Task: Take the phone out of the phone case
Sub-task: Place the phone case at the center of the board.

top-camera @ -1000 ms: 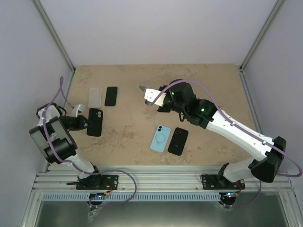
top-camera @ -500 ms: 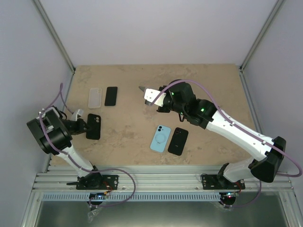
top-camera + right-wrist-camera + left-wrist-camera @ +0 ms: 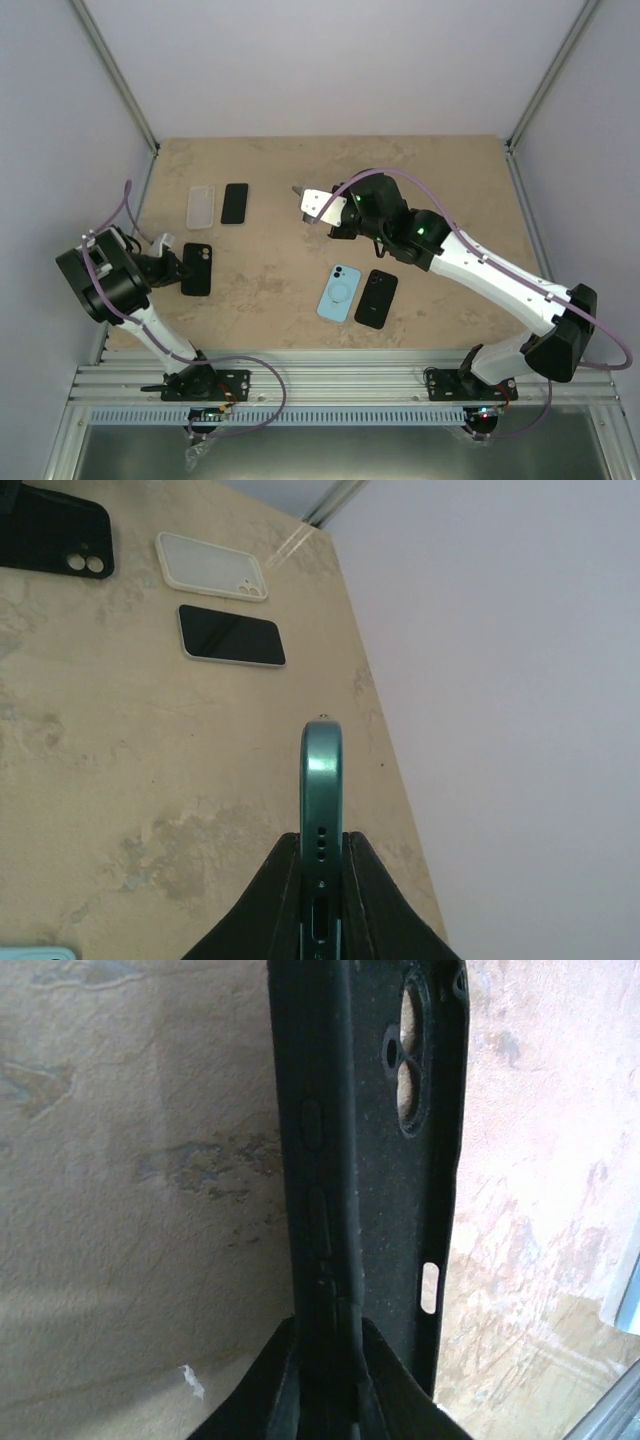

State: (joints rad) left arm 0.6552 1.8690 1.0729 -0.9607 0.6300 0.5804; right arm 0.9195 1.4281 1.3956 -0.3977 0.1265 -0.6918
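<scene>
My left gripper (image 3: pixel 172 262) is shut on the rim of a black phone case (image 3: pixel 197 268) at the table's left side. In the left wrist view the black case (image 3: pixel 380 1160) is empty, and the table shows through its camera holes. I cannot tell whether it touches the table. My right gripper (image 3: pixel 335 210) is shut on a teal-edged phone (image 3: pixel 318 203) and holds it above the middle of the table. In the right wrist view the phone (image 3: pixel 322 780) stands edge-on between the fingers (image 3: pixel 365 900).
A clear case (image 3: pixel 201 207) and a black phone (image 3: pixel 234 203) lie at the back left. A light blue phone case (image 3: pixel 340 293) and a black one (image 3: pixel 376 298) lie side by side at the centre front. A metal rail runs along the near edge.
My left arm has swung and drawn the black case slightly left and nearer the front. My right gripper with the phone has shifted a little left.
</scene>
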